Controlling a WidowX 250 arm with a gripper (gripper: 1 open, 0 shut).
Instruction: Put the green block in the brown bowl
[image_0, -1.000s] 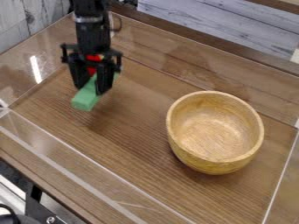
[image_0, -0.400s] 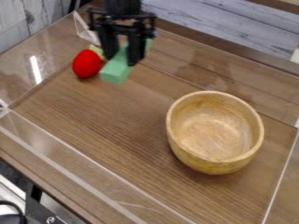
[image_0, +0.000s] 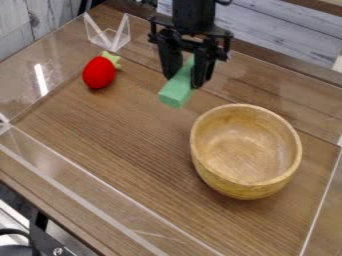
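Note:
My gripper (image_0: 187, 72) points straight down and is shut on the green block (image_0: 179, 92), a mint-green bar that hangs tilted from between the black fingers, clear of the table. The block sits up and to the left of the brown bowl (image_0: 246, 150), close to its far-left rim but outside it. The bowl is round, light wood with thick walls, and it is empty.
A red strawberry-shaped toy (image_0: 98, 72) lies on the wooden table to the left of the gripper. Clear acrylic walls (image_0: 80, 170) edge the work area along the front and left. A clear stand (image_0: 110, 34) rises behind the strawberry.
The gripper has carried the green block to the right and upward, from in front of the strawberry's spot to beside the bowl. The strawberry, partly hidden at first, now shows fully.

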